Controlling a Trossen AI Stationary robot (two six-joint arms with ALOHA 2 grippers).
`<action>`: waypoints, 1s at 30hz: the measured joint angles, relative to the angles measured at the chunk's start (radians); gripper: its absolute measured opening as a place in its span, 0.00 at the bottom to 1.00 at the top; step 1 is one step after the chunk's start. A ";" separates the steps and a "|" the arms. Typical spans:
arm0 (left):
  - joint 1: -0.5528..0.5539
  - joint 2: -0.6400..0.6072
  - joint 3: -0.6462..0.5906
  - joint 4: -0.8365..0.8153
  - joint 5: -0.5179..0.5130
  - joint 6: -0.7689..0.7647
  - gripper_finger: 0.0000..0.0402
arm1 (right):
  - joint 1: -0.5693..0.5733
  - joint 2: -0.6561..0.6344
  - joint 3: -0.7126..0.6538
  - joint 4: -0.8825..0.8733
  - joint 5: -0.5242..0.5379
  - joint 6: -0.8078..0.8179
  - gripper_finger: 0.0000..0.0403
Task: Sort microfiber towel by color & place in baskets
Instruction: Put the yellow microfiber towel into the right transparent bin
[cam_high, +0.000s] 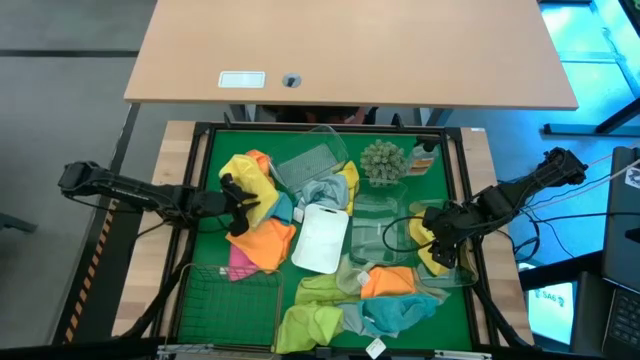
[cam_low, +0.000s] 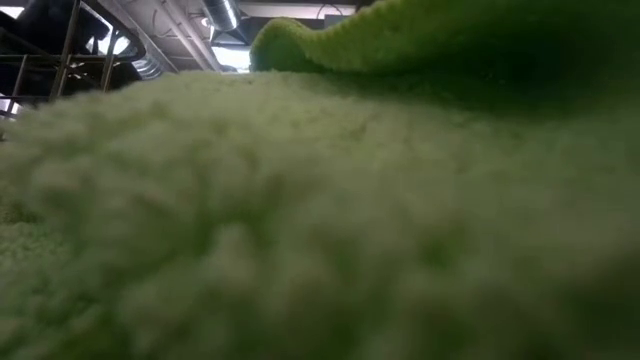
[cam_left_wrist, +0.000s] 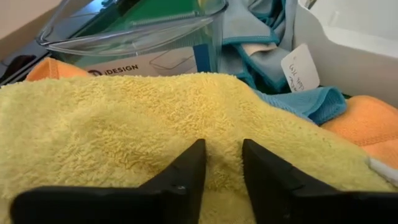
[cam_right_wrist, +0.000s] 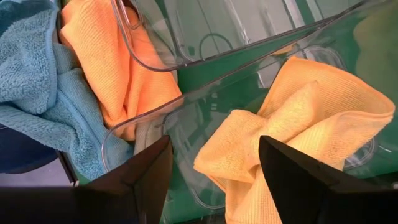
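A lime green towel (cam_low: 330, 220) smothers the low view, hiding the tabletop. The right tool (cam_right_wrist: 214, 168), fingers spread, hangs over a clear tub (cam_right_wrist: 323, 56) holding a yellow towel (cam_right_wrist: 298, 130). The left tool (cam_left_wrist: 222, 168), fingers nearly together, presses into another yellow towel (cam_left_wrist: 112, 118) just before a second clear tub (cam_left_wrist: 143, 37).

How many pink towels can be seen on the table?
1: the pink towel lies beside the orange towel, next to the wire basket; others may be buried.
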 joint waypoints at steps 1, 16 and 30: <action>0.000 0.000 0.000 0.000 0.003 0.000 0.19 | 0.000 0.000 0.000 0.000 0.000 0.000 0.59; 0.000 -0.016 0.000 0.164 0.023 -0.014 0.01 | 0.000 0.000 0.000 0.048 0.099 -0.017 0.59; 0.000 -0.042 0.000 0.544 0.101 -0.008 0.00 | 0.000 0.002 0.000 0.681 0.454 -0.582 0.59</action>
